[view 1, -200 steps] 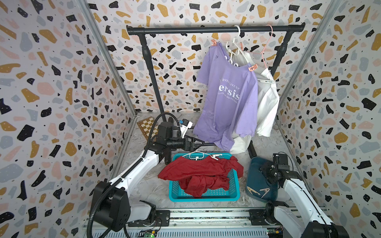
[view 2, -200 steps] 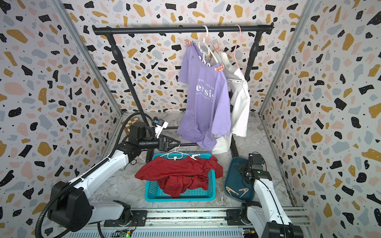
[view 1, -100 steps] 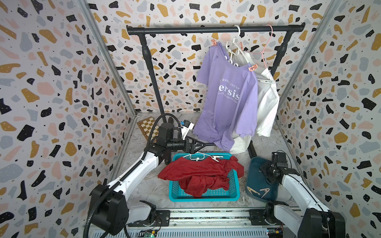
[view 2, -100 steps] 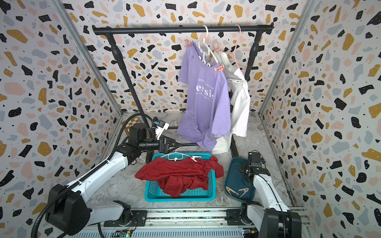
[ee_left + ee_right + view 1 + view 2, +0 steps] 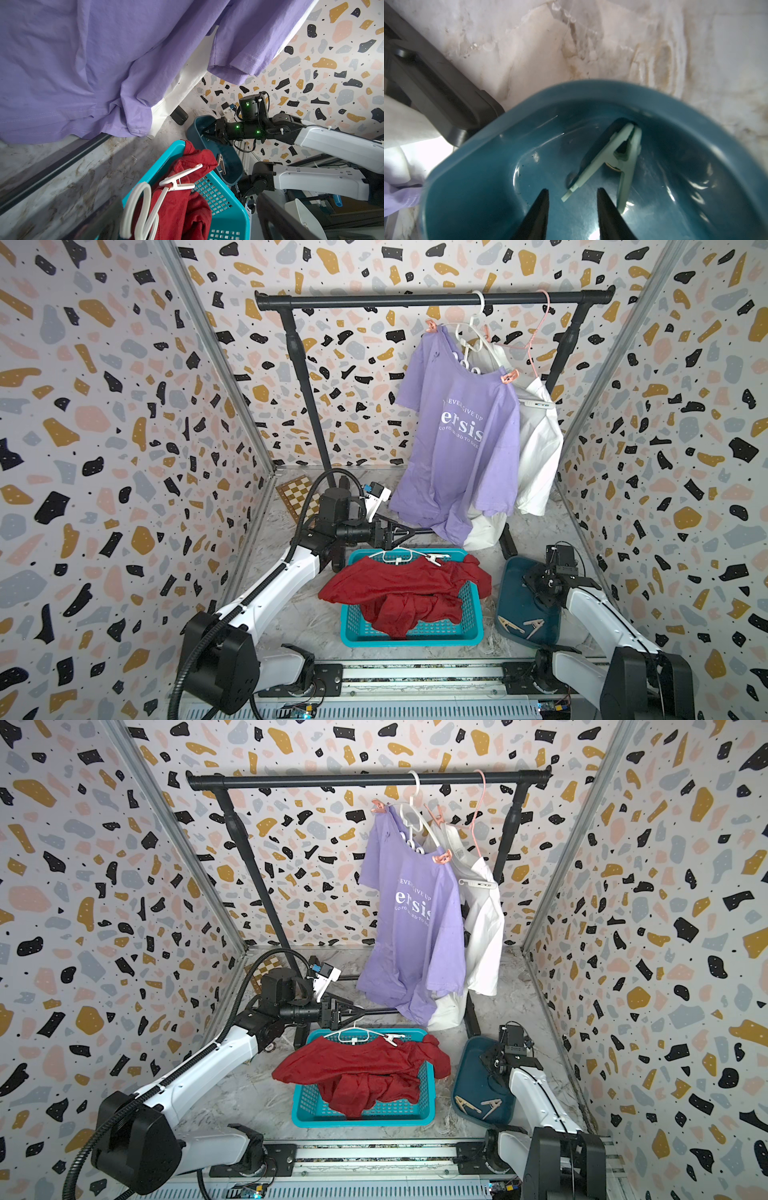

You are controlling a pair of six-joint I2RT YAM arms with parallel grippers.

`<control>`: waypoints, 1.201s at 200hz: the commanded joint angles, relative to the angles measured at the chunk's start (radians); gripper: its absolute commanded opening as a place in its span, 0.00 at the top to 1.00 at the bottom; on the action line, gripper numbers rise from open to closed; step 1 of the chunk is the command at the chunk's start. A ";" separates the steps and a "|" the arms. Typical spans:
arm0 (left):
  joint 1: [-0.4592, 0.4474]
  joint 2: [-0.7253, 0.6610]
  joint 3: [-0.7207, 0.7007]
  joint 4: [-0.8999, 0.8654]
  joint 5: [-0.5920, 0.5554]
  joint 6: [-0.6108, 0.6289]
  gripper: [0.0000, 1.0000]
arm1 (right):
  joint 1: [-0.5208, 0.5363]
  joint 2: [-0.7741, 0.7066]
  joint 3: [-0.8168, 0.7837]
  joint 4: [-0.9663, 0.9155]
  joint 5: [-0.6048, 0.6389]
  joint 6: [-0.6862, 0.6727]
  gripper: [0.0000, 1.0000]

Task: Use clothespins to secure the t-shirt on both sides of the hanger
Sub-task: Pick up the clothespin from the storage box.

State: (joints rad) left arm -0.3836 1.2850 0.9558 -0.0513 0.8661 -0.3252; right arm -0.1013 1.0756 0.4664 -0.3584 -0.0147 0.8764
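Right wrist view: right hand (image 5: 572,189) half-spread and empty by the mint clothespin (image 5: 598,161); it should straddle both handles before squeezing.

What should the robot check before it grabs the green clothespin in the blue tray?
1. Mint green plastic clothespin lies in the dark teal plastic tray: ok.
2. Right gripper jaws apart, holding nothing: ok.
3. Clothespin centred between the jaws: not ok; one leg sits outside them.
4. Left gripper open and empty, near the turquoise mesh plastic basket: ok.
5. Red t-shirt pinned on both sides of its white plastic hanger: not ok; only one white clothespin shows.
6. Spare tan clothespins in the tray: ok.
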 commanded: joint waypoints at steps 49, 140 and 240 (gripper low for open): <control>-0.006 -0.009 -0.008 0.011 0.018 0.017 0.01 | -0.005 0.080 0.015 0.037 0.014 -0.031 0.63; -0.007 -0.008 -0.011 0.014 0.017 0.020 0.01 | -0.005 0.101 0.011 0.057 -0.036 -0.117 0.80; -0.007 -0.007 -0.008 0.016 0.018 0.021 0.01 | 0.001 -0.041 -0.003 -0.077 -0.109 -0.204 1.00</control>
State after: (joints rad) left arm -0.3836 1.2850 0.9558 -0.0517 0.8665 -0.3244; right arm -0.1032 1.1133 0.4660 -0.3397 -0.1120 0.7105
